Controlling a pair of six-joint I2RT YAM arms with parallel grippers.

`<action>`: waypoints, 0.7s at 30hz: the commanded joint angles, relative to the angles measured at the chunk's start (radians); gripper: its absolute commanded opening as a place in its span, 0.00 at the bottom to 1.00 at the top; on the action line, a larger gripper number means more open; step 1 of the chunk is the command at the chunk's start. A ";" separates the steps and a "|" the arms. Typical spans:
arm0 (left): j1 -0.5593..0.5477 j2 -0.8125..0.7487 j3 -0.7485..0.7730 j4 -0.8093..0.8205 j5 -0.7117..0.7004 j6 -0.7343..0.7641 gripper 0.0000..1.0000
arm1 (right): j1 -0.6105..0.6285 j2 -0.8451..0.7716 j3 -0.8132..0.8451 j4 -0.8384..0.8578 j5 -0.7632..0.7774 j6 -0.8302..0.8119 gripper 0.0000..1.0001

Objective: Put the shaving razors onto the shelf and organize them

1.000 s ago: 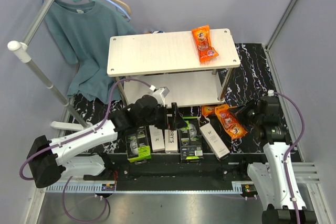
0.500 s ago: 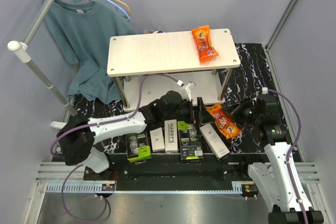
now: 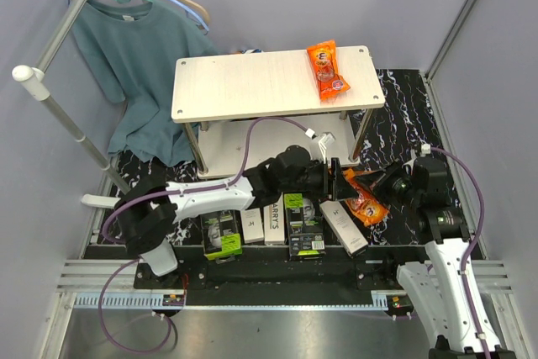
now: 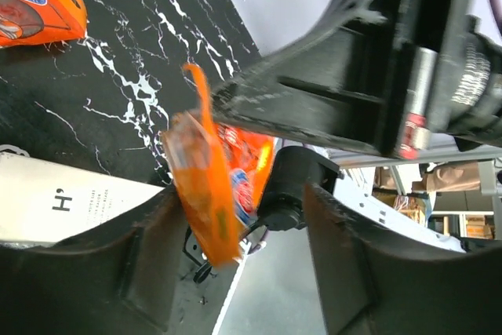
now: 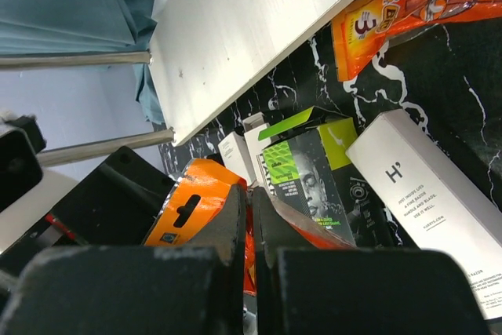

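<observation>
**Change observed.** Within the last second the left gripper (image 3: 340,179) has left its station over the row of boxes at lower centre. It has swung to centre right and met the right gripper (image 5: 248,202). The right gripper is pinched together on an orange snack packet (image 4: 208,194) and has raised it off the black marbled mat (image 3: 403,115). The left jaws have narrowed from their widest but stand apart. In the left wrist view the packet hangs edge-on between them, close against one finger and not yet clamped.

**Meaning for the task.** We judge this to be a handover of a snack packet, which clears clutter and does not place a razor. None of the shaving razors (image 3: 273,224) is on the shelf (image 3: 252,86). All of them lie on the mat just in front of it, at lower centre of the top view.

**Count.**
- Razor boxes: five.
  - Three are slim white boxes (image 3: 250,226). Two stand side by side and one lies slanted at the right end of the row.
  - Two are black boxes with green labels (image 3: 304,226).
- Orange packets: three.
  - One is held.
  - One lies on the top board (image 3: 328,69), towards its right end.
  - One lies on the mat (image 4: 35,5).
- Shelf boards: two. The lower board carries nothing that we can see.
</observation>
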 commanded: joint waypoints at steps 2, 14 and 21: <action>-0.012 0.031 0.055 0.100 0.037 0.010 0.37 | 0.006 -0.018 -0.011 0.028 -0.060 0.031 0.00; 0.012 -0.160 0.058 -0.234 -0.026 0.171 0.00 | 0.008 0.106 0.159 -0.084 -0.045 -0.150 0.67; 0.069 -0.377 0.037 -0.526 -0.029 0.301 0.00 | 0.020 0.261 0.360 -0.127 -0.088 -0.280 0.98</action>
